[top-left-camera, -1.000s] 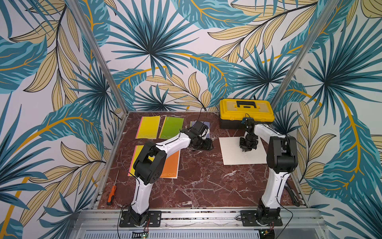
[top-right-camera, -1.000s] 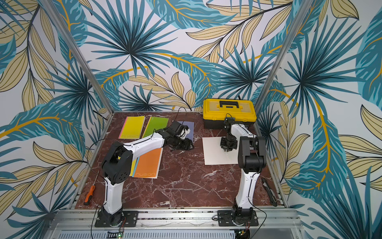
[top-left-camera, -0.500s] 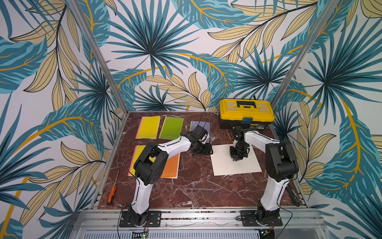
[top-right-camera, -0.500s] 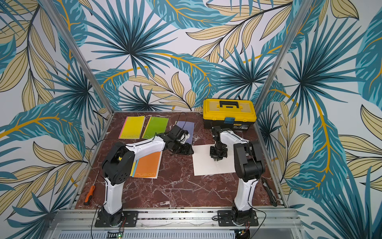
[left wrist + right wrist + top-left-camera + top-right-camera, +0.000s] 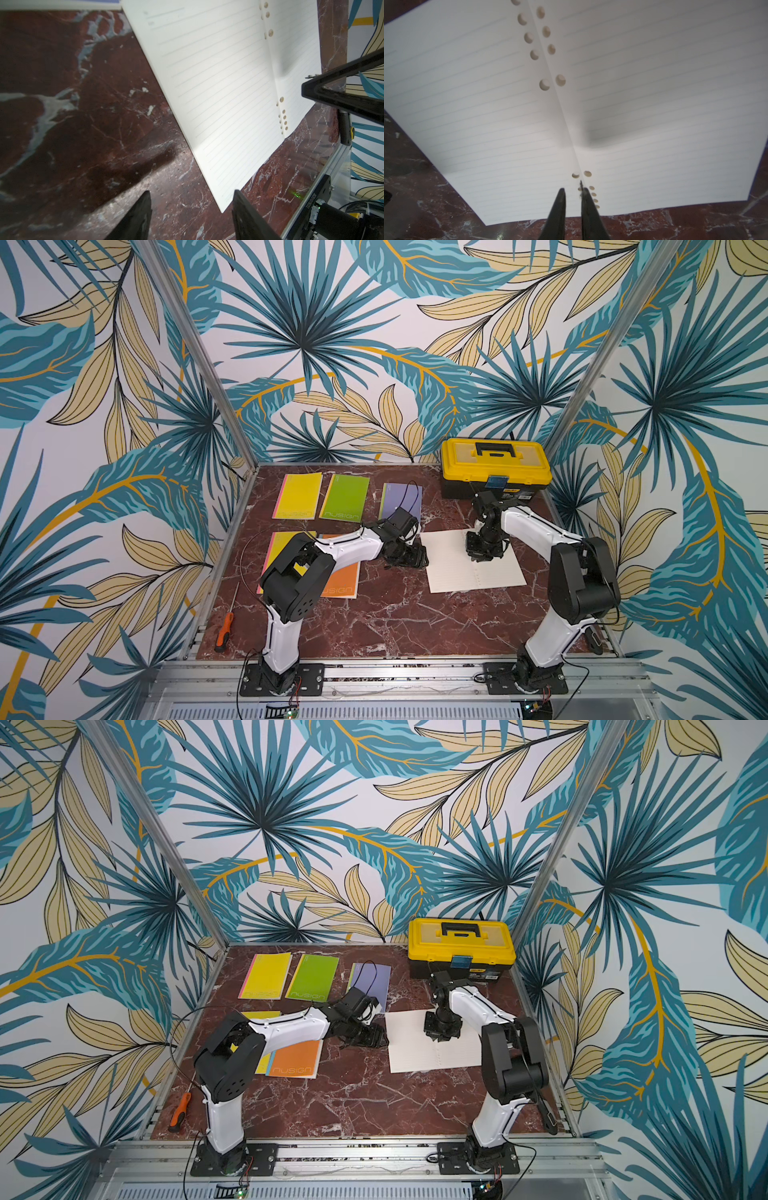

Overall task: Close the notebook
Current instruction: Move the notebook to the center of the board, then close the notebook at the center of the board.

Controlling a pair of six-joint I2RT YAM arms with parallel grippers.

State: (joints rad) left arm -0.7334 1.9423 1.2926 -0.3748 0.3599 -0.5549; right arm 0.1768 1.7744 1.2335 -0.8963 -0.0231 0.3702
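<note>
The notebook (image 5: 449, 568) (image 5: 411, 1048) lies open and flat on the marble table, its white lined pages up and punched holes along the spine. My right gripper (image 5: 482, 559) (image 5: 441, 1038) points down over the middle of the spine, its fingers almost together with nothing between them. In the right wrist view the gripper (image 5: 573, 189) hovers just above the notebook (image 5: 654, 104) next to the holes. My left gripper (image 5: 417, 561) (image 5: 376, 1038) is open and low just off the notebook's left edge. In the left wrist view the gripper (image 5: 192, 192) straddles bare marble at the corner of the notebook (image 5: 218, 83).
A yellow toolbox (image 5: 494, 464) stands at the back right. Closed notebooks lie to the left: yellow (image 5: 297, 495), green (image 5: 345, 497), purple (image 5: 401, 499) and orange (image 5: 340, 585). An orange-handled screwdriver (image 5: 223, 637) lies on the table near its left edge.
My right gripper moved left and toward the front, and the open notebook slid left with it. My left gripper came a little toward the front, ending beside the notebook's left edge.
</note>
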